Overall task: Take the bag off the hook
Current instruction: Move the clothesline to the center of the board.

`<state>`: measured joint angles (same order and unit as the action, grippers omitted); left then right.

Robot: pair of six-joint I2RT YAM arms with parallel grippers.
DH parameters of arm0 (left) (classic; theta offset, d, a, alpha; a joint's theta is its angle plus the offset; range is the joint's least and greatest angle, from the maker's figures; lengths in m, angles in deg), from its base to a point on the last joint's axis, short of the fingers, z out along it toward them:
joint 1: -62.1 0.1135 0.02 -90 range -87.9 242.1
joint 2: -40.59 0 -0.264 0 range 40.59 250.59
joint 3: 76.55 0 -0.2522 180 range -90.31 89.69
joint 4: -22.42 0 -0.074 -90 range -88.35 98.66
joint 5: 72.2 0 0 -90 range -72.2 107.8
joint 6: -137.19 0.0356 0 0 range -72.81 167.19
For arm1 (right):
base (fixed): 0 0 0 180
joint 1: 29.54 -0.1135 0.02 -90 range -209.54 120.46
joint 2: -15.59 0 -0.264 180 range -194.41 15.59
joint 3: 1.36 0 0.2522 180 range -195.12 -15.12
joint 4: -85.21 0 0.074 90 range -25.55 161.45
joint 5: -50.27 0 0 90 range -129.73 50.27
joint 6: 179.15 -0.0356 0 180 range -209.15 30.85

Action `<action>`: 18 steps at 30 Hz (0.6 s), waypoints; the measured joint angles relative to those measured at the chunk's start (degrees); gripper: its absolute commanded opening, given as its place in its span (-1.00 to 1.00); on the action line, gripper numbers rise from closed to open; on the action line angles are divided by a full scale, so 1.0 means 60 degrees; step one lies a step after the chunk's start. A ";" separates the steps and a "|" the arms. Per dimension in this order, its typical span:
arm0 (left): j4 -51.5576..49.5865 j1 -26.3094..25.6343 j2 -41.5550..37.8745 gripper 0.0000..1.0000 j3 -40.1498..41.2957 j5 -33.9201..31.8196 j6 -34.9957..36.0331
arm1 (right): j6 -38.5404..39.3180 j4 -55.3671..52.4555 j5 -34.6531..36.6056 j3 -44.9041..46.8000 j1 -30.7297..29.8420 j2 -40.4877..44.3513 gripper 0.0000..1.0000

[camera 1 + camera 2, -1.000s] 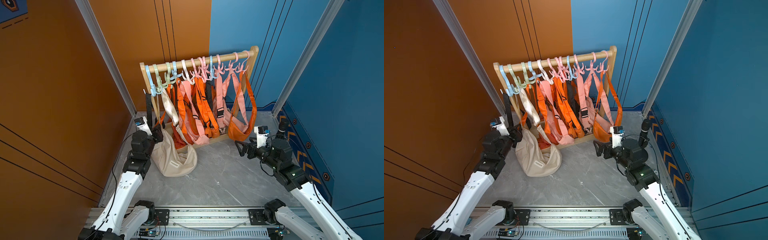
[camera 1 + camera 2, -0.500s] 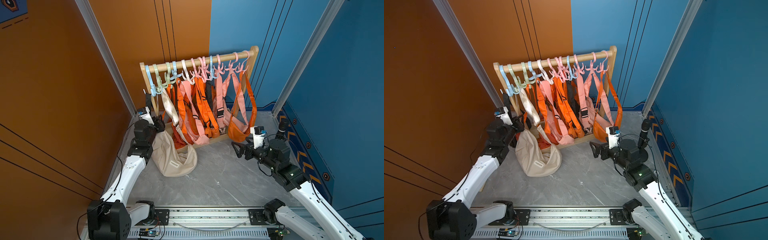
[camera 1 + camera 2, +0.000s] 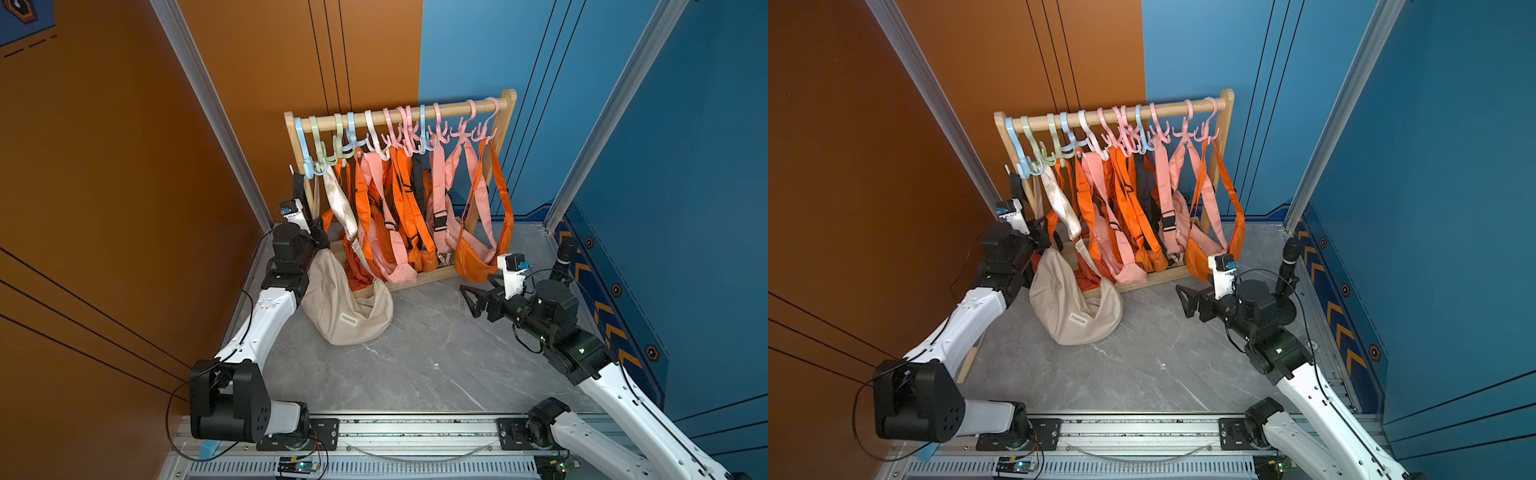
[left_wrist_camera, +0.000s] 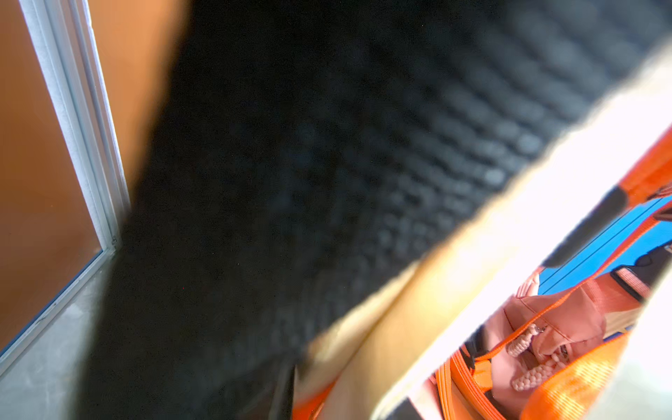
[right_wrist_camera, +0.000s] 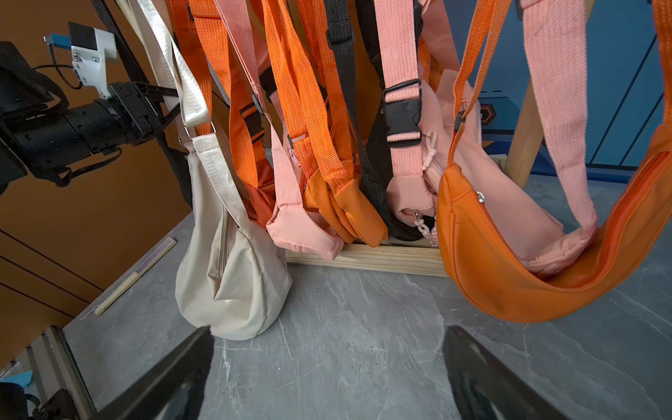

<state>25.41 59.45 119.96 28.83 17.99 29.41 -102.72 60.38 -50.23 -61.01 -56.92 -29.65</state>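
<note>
As right end effector (image 3: 468,301) hovers agape, left end effector (image 5: 177,97) meets strap (image 3: 341,203), grip unclear.

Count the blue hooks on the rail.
3 blue hooks: one at the rail's end by the orange wall, one fourth from there, one mid-rail between pink hooks. Straps could hide others.

Robot test cell, laboratory type. Orange and blue wall panels (image 3: 104,166) on aluminium posts (image 3: 208,104); grey marble-pattern floor (image 3: 415,365). Base rail (image 3: 415,428) bearing two robot arms (image 3: 270,320); wooden bag rack (image 3: 453,106).
</note>
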 measured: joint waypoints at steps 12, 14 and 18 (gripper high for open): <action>0.0605 0.0273 0.0663 -0.42 -0.0288 0.0280 0.0062 | 0.0007 0.0288 0.0000 -0.0004 -0.0255 -0.0678 1.00; 0.0608 0.0357 0.0805 -0.42 -0.0423 0.0346 0.0058 | 0.0011 0.0291 0.0000 -0.0004 -0.0262 -0.0743 1.00; 0.0645 0.0495 0.1209 -0.42 -0.0812 0.0459 0.0055 | 0.0029 0.0295 0.0004 -0.0004 -0.0280 -0.0772 1.00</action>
<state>29.28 62.42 127.22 23.95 20.74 29.73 -102.54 62.15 -50.21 -61.03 -58.60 -34.28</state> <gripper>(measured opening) 0.293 0.997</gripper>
